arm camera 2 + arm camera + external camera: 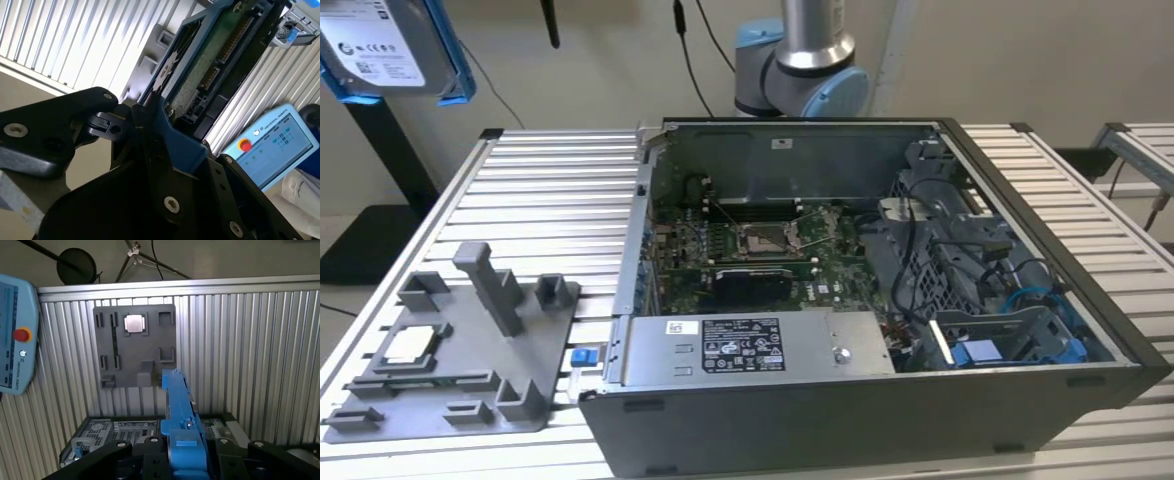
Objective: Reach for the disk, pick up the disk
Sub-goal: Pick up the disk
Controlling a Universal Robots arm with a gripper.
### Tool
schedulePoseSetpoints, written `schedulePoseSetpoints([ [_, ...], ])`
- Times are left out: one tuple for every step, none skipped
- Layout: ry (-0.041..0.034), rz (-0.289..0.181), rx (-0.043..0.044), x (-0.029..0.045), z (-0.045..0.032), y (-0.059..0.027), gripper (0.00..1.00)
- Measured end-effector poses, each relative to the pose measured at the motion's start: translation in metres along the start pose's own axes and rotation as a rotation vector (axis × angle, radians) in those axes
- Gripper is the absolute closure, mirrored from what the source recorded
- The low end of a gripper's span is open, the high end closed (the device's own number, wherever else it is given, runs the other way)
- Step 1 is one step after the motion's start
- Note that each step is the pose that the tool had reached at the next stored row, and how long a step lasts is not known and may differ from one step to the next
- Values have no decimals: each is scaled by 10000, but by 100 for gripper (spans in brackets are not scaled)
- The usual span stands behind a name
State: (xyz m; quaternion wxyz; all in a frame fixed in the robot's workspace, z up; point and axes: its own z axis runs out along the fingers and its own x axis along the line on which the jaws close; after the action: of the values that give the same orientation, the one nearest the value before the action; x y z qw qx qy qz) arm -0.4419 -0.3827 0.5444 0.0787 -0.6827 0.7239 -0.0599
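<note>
One pincer (185,442) is clamped on the disk (374,45), held high above the ribbed table (520,200).

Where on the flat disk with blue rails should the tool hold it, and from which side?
Probably at one end, approaching along its length: the disk is thin and flat, so the jaws close across its thickness. The tool holds it so now, blue rail edge-on between them.

Exterior view overlooking table (547,190), both wrist views close on disk (210,55)

One disk (380,50), one case (827,430), one chip (408,345)
</note>
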Motion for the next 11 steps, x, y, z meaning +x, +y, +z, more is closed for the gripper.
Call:
schedulePoseSetpoints([
  [0, 0, 0, -1, 3, -15, 100],
  [-1, 0, 1, -2, 7, -32, 100],
  [-1, 0, 1, -3, 10, -47, 100],
  [0, 0, 1, -3, 13, -65, 100],
  [-1, 0, 1, -4, 17, -81, 100],
  [-1, 0, 1, -5, 20, -98, 100],
  [-1, 0, 1, -6, 23, -115, 100],
  [0, 0, 0, -8, 27, -135, 100],
  [-1, -1, 1, -9, 32, -159, 100],
  [0, 0, 1, -10, 36, -181, 100],
  [-1, 0, 1, -11, 42, -206, 100],
])
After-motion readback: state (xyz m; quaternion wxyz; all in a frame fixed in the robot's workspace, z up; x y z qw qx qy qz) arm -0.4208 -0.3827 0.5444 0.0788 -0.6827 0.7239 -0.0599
